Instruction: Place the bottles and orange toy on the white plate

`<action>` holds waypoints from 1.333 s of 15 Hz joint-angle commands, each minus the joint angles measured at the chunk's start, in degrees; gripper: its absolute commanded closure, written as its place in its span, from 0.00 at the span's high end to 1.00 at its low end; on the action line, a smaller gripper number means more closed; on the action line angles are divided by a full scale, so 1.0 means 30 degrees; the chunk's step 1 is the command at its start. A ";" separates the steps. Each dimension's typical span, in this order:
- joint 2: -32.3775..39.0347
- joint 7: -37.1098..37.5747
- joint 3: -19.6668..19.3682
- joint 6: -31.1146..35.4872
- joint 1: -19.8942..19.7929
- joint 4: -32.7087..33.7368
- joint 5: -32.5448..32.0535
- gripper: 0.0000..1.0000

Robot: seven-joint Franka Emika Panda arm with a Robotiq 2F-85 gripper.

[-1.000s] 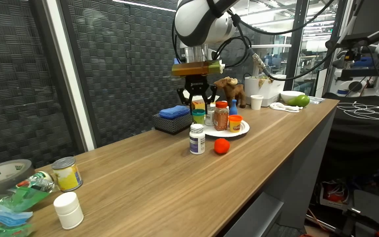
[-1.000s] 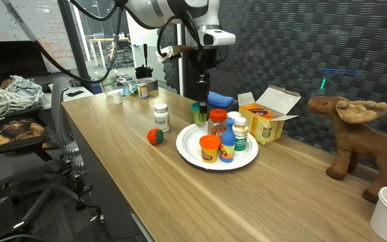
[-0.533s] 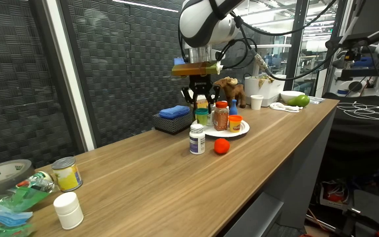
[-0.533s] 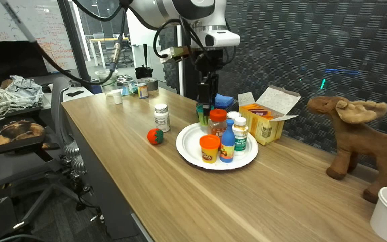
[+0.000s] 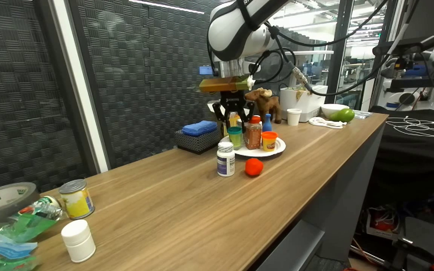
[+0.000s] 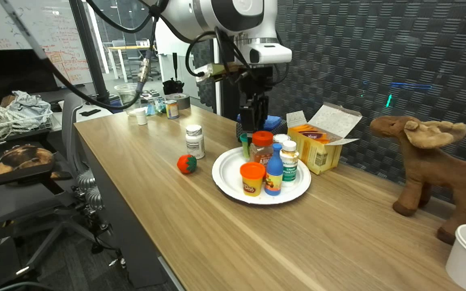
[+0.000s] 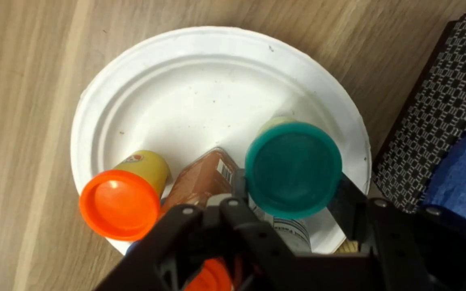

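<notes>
Wrist view — the gripper (image 7: pixel 291 186) is pinching a teal-lidded tub (image 7: pixel 293 169) over the white plate (image 7: pixel 200 95), apparently mid-placement; the next move is likely calling for set-down, then release.

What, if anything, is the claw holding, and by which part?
A teal-lidded tub, gripped from opposite sides up at its lid.

the wooden table (image 6: pixel 225 242) carries the white plate (image 6: pixel 229 173), the orange toy (image 6: pixel 185 164), a white bottle (image 6: pixel 195 144) and a plush moose (image 6: pixel 439 173).
</notes>
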 commanded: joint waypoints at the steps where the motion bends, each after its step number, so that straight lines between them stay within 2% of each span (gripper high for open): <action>1: 0.0296 0.0553 0.0009 -0.0314 0.0086 0.0605 -0.0479 0.27; 11: 0.0384 0.0571 0.0232 -0.0154 0.0292 0.0625 -0.1136 0.27; 12: 0.0406 0.0546 0.0246 -0.0176 0.0320 0.0627 -0.1187 0.75; 13: 0.0406 0.0538 0.0258 -0.0183 0.0331 0.0618 -0.1198 0.78; 16: 0.0327 0.0569 0.0262 -0.0170 0.0357 0.0575 -0.1218 1.00; 20: 0.0054 0.0531 0.0329 -0.0018 0.0381 0.0358 -0.1161 1.00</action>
